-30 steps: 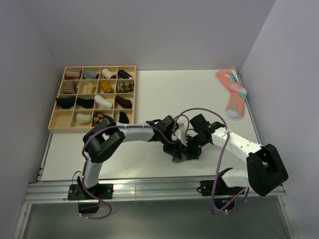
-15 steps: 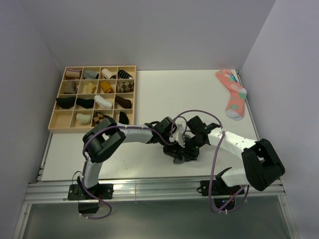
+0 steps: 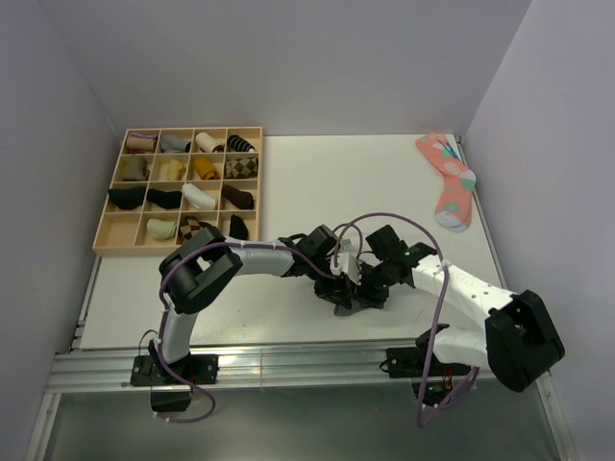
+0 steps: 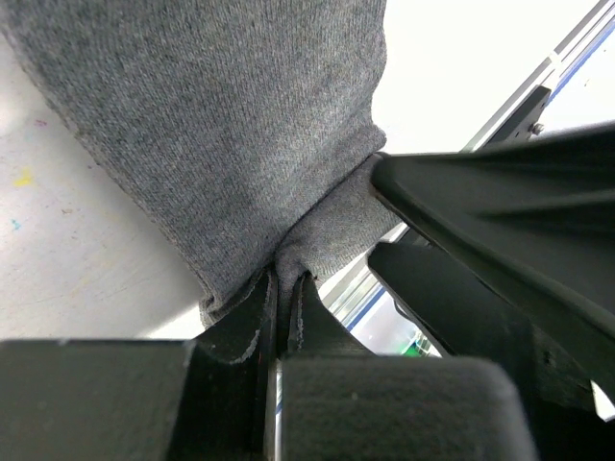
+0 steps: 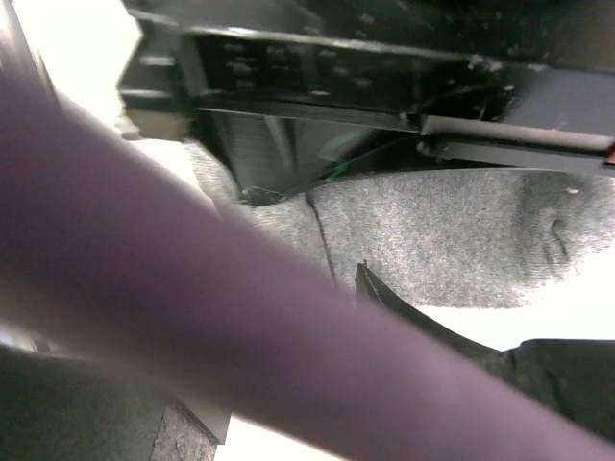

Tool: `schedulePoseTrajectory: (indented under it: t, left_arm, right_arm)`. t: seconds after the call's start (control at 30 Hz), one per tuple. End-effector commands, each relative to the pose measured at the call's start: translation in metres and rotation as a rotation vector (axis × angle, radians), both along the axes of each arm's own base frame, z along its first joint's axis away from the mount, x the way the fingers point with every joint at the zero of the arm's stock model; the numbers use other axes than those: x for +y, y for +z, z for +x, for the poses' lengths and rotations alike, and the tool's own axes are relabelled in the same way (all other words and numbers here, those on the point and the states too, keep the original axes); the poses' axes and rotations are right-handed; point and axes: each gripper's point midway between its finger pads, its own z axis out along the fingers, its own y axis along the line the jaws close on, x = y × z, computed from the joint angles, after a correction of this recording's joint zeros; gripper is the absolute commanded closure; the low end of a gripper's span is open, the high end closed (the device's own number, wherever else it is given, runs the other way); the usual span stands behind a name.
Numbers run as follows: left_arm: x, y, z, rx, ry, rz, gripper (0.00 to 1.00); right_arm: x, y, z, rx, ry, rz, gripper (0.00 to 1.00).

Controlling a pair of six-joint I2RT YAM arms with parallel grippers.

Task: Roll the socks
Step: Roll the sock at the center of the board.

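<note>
The socks [image 3: 342,306] are a bundle of dark charcoal-grey knit on the table near its front edge, between my two grippers. In the left wrist view the grey socks [image 4: 221,125] fill the top, and my left gripper [image 4: 285,283] is shut on a pinched fold of them. My left gripper [image 3: 334,288] sits just left of my right gripper [image 3: 365,291]. Two dark fingers of the right gripper [image 4: 377,211] straddle a corner of the fabric. In the right wrist view one fingertip [image 5: 370,283] touches the socks [image 5: 452,240]. A cable hides the other.
A wooden compartment tray [image 3: 173,249] holding several sock rolls stands at the back left. A salmon-pink dotted sock [image 3: 450,182] lies at the back right corner. The metal rail [image 3: 288,360] of the table's front edge runs close in front of the grippers. A purple cable [image 5: 192,317] crosses the right wrist view.
The right arm's elbow has swung out to the right and down. Both grippers have stayed at the socks, the left one still pinching the fabric.
</note>
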Motion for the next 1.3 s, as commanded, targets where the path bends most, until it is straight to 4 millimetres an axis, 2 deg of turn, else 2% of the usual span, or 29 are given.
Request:
schedulePoseTrajectory:
  t: [0.0,0.2,0.37,0.7,0.97,1.1,1.27]
  left_arm:
    - [0.014,-0.017,-0.001,-0.004,0.01,0.087,1.0]
    - [0.013,-0.019,-0.001,-0.002,0.005,0.088,1.0]
    - [0.013,-0.021,-0.002,0.005,0.001,0.087,1.0]
    - [0.012,-0.02,0.0,0.008,0.008,0.087,1.0]
    - [0.014,-0.019,0.002,0.011,0.01,0.082,1.0]
    - [0.016,-0.018,0.004,0.013,0.018,0.077,1.0]
    - [0.018,-0.018,0.006,0.021,0.029,0.068,1.0]
  right_arm:
    - [0.013,0.023,0.0,-0.06,0.066,0.098,0.45]
    - [0.014,0.03,-0.005,-0.062,0.083,0.142,0.45]
    - [0.008,0.027,-0.02,-0.018,0.14,0.136,0.42]
    - [0.003,0.005,-0.023,0.069,0.132,0.052,0.43]
    - [0.002,-0.01,-0.018,0.061,0.107,-0.005,0.45]
    - [-0.005,-0.02,-0.023,0.076,0.11,-0.05,0.46]
    - [-0.013,-0.021,-0.024,0.063,0.098,-0.082,0.47]
